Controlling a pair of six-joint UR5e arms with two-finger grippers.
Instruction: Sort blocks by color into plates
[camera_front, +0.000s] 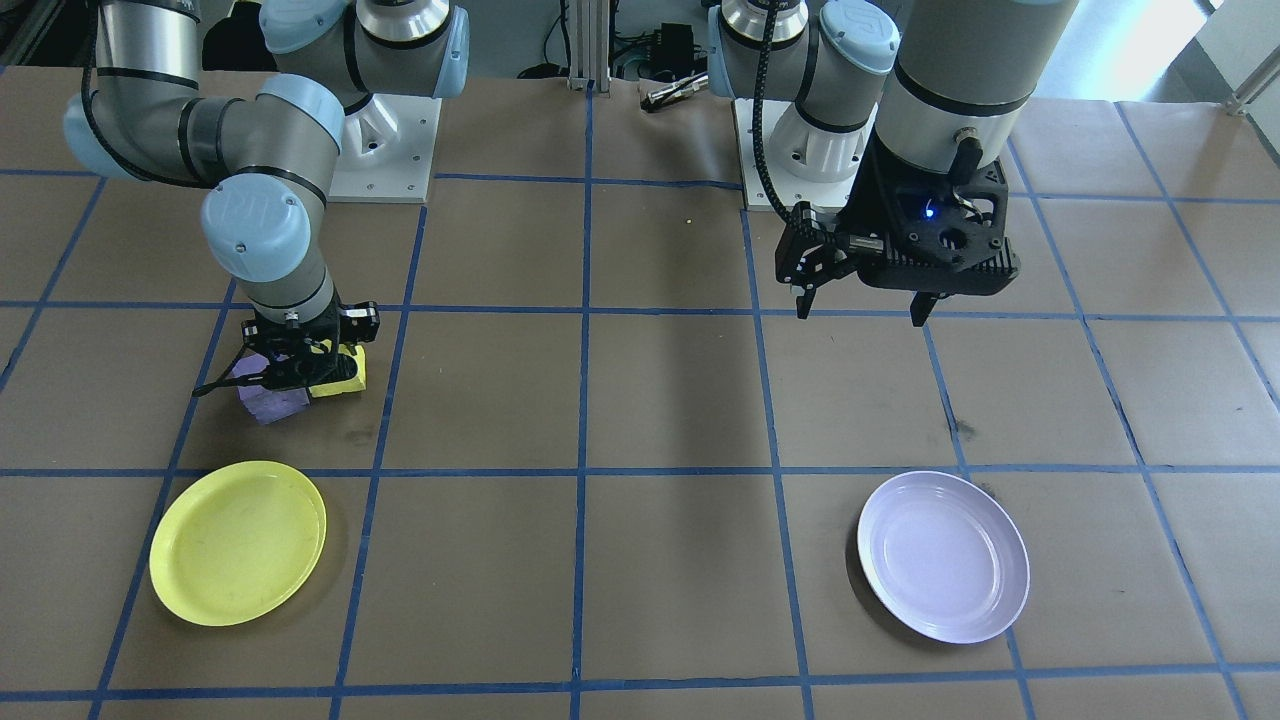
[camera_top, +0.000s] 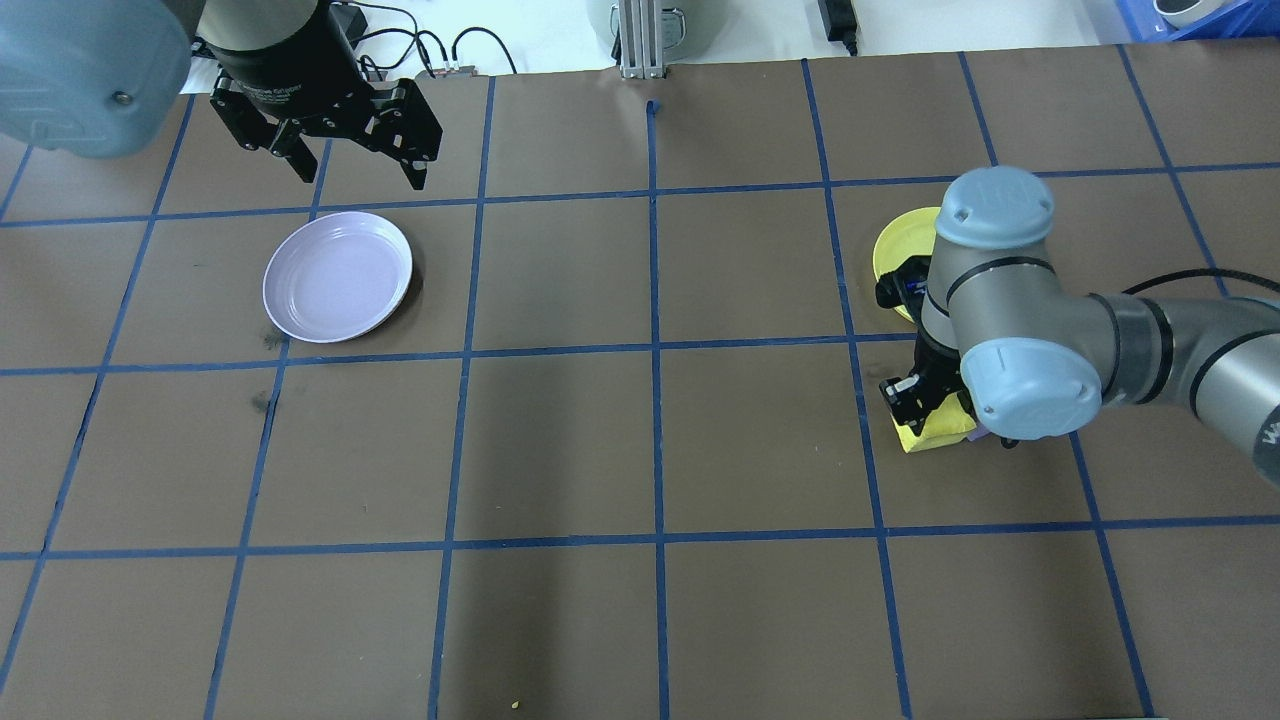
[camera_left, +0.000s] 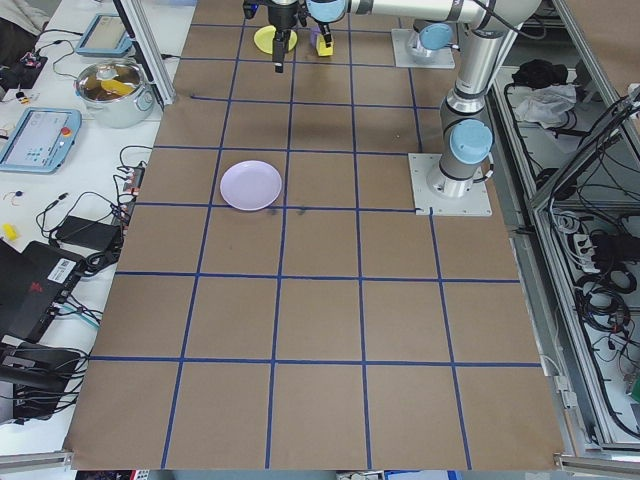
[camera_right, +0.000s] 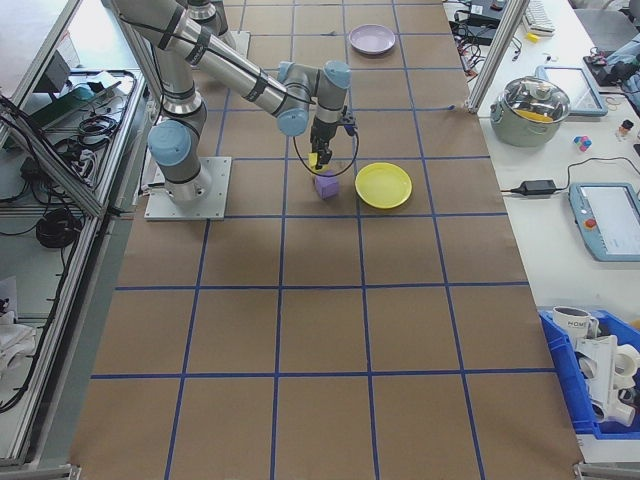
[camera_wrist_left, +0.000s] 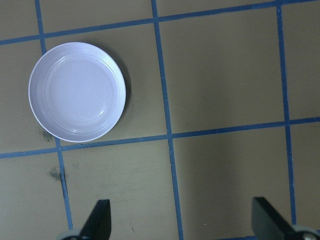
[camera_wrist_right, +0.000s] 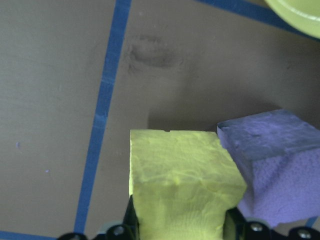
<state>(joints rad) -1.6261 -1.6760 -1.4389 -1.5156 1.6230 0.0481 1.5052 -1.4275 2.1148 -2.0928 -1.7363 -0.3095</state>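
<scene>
We see two silver-grey tube arms with pale blue joint caps. Their black grippers (camera_front: 865, 312) (camera_front: 300, 375) carry black cables; a blue light glows.

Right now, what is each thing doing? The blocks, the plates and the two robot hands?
yellow block: gripped between the right gripper's fingers, beside the purple block.
purple block: loose on the table.
yellow plate: empty.
lavender plate: empty.
right gripper: shut on the yellow block.
left gripper: open, holding nothing, up above the table.
</scene>
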